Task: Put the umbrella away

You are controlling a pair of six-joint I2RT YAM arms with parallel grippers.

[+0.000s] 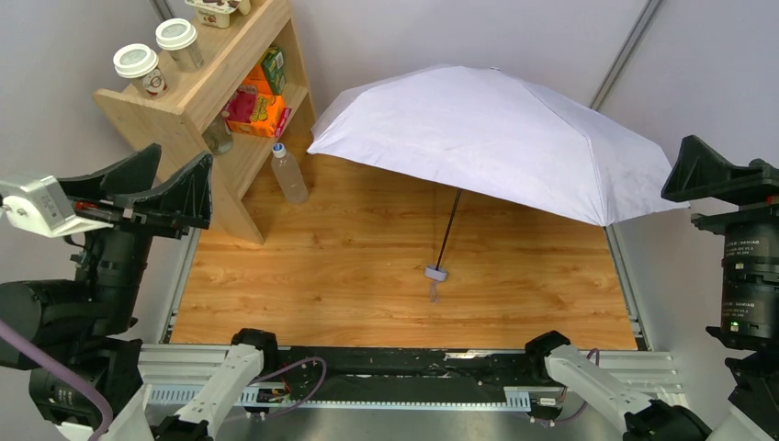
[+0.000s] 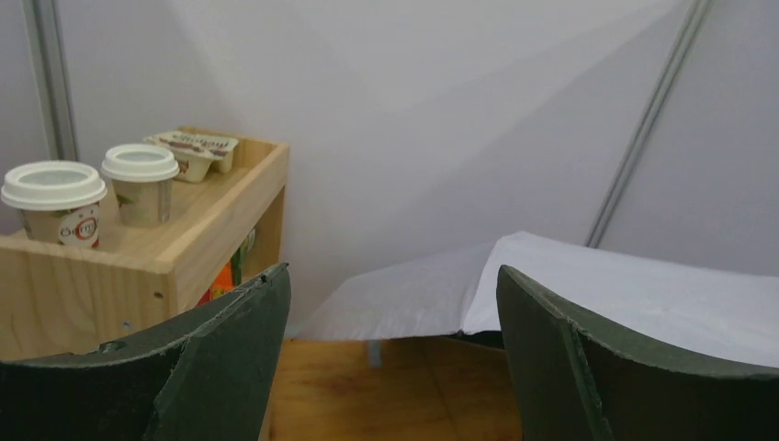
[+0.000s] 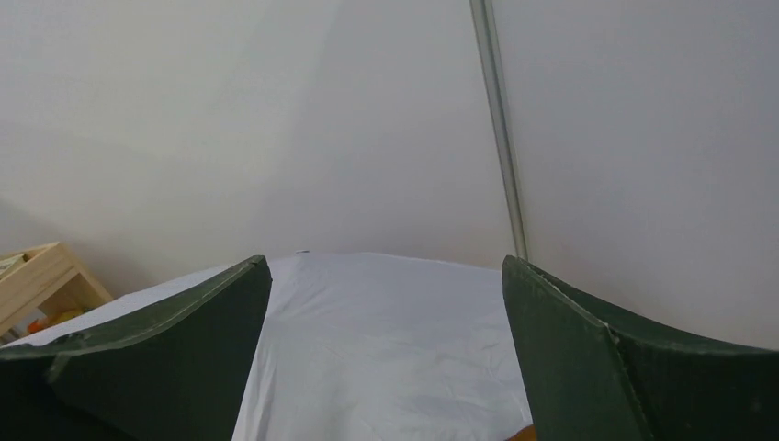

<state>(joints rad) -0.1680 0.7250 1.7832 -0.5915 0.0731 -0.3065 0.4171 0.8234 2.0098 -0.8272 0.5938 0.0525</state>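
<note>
Left arm's dark, wedge-shaped fingers point(image 2: 211, 367) are spread wide and grip nothing; they are raised at the left margin of the wood-grain table point(image 1: 321, 276), apparently parked where they neither shade nor crowd the work area. Beyond them stands a light wooden shelf unit point(image 1: 197, 101), set in the far-left corner. It bears two white-lidded paper cups point(image 1: 136, 66) on top and brightly coloured cartons point(image 1: 257, 106) on the shelf below. A clear plastic bottle point(image 1: 287, 175) stands upright on the table just beside the shelf's foot. To the right of centre lies the pale lavender-white fabric umbrella point(image 1: 496, 138), fully open. Its canopy is tipped over the far right of the table, and its thin dark shaft point(image 1: 448, 228) slopes down toward the arms. The small grey handle point(image 1: 436, 273) seems to rest on the table, the wrist strap point(image 1: 434, 292) trailing from it. Lying this way, the handle is the part nearest the table's front edge and probably the easiest to grasp. The spread canopy suggests it must be collapsed before stowing, so the task appears not yet begun. Right arm's matching fingers point(image 3: 165, 367) are likewise wide apart and hold nothing, raised at the right margin near the canopy's rim, which fills the lower part of that wrist's view.
</note>
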